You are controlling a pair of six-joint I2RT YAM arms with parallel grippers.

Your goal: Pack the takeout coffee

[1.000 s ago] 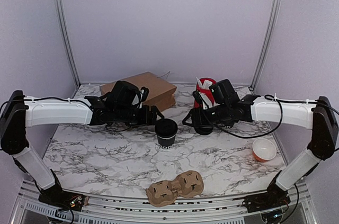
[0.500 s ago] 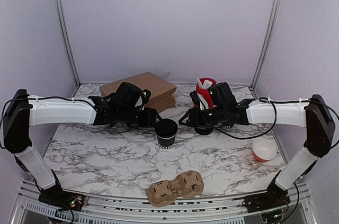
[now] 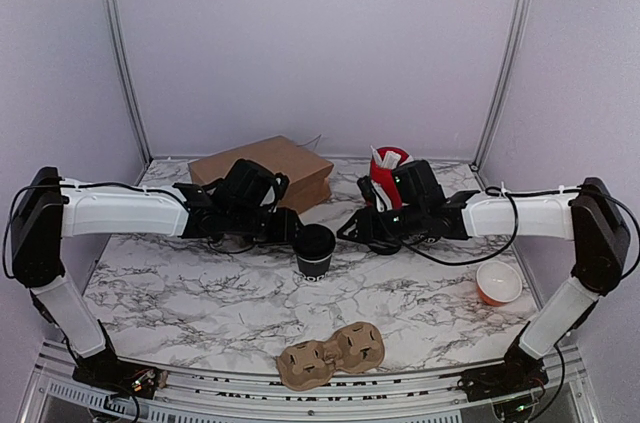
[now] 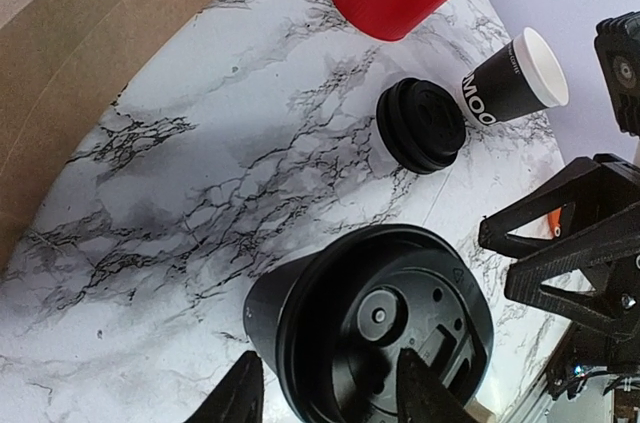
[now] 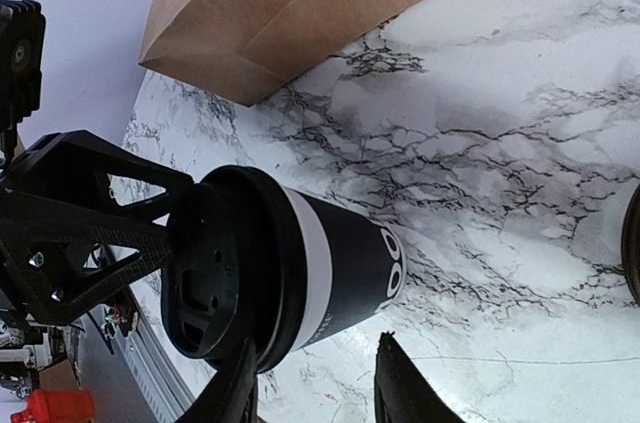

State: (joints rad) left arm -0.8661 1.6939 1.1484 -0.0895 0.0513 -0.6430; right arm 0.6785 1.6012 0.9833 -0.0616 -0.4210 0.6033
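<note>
The takeout coffee is a small black paper cup standing upright on the marbled surface, about midway between left and right and roughly halfway from the near edge to the far one. A round black plastic lid with a raised rim and a sunken, moulded centre sits closed on its top. A white band runs just under the lid, and white lettering shows low on its side.

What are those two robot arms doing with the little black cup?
The left tool and the right tool sit on either side of the lidded cup, jaws apart, not clearly gripping it. The bag sits behind and the carrier in front.
</note>
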